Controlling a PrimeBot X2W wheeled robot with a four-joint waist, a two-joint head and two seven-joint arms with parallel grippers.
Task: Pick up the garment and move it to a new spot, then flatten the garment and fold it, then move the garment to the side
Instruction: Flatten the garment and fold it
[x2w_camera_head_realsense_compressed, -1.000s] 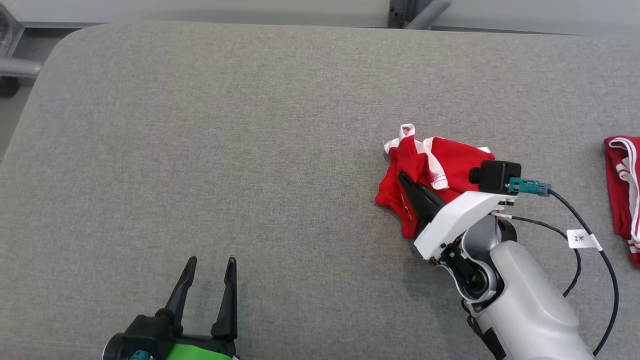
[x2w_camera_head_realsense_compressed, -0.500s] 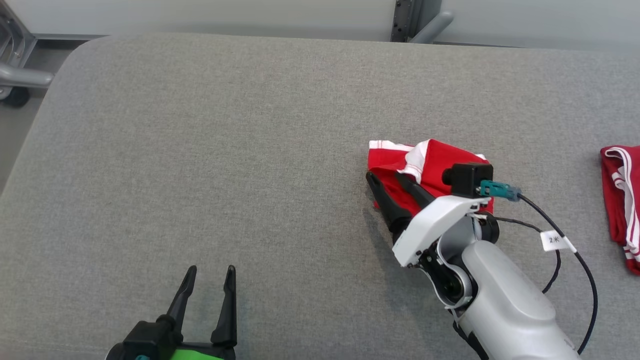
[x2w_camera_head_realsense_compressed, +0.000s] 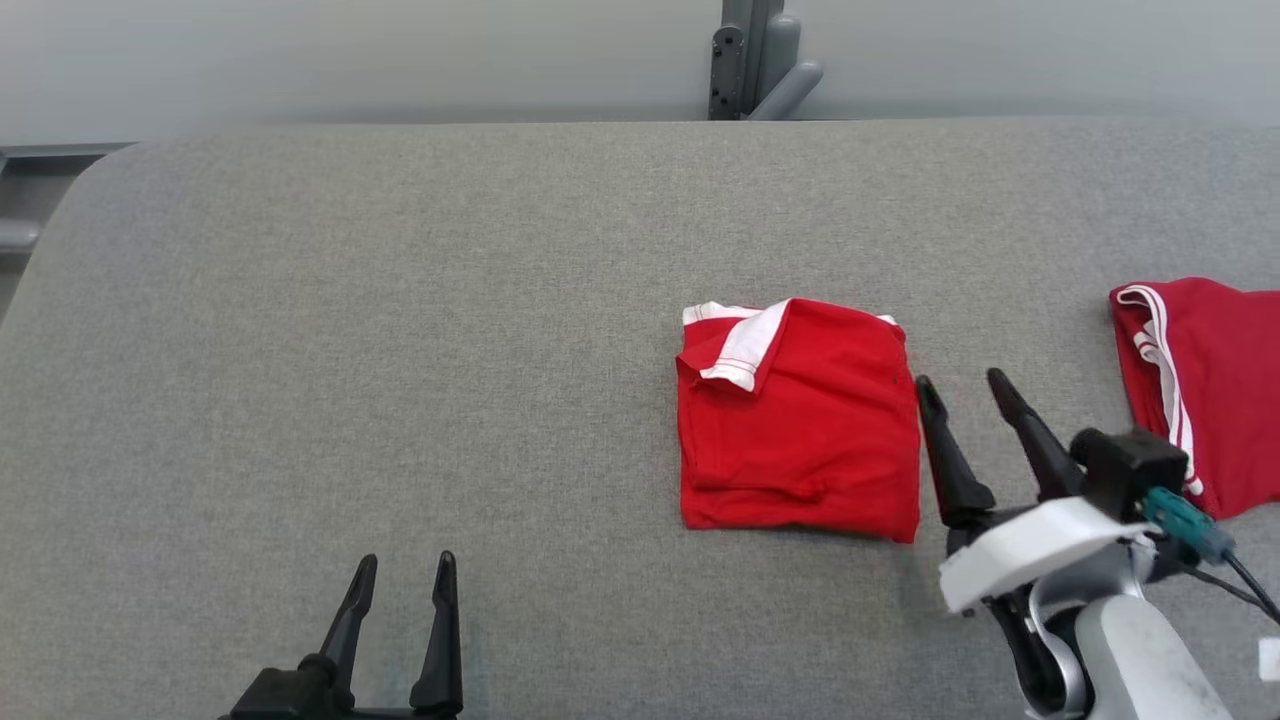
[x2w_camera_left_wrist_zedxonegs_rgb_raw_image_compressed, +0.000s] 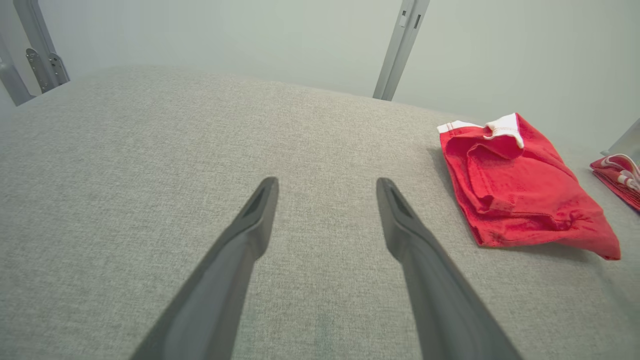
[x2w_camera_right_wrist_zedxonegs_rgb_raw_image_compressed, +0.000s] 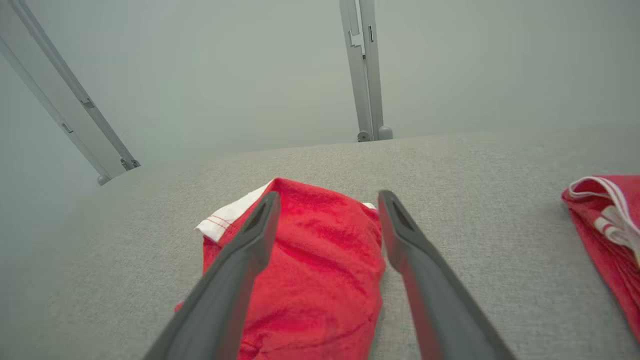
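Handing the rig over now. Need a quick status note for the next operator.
Left gripper: open, empty, near left of the table.
Right gripper: open, empty, just right of the folded garment.
The folded garment lies right of centre; a second red garment sits at the far right edge.
Done: fold looks finished.
To do: probably moving the folded garment aside.

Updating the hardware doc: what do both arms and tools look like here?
The left tool has two long, tapered black fingers on a black base. The right tool has the same fingers, plus a white wrist shell, pale grey forearm, black camera box with teal connector and black cable.
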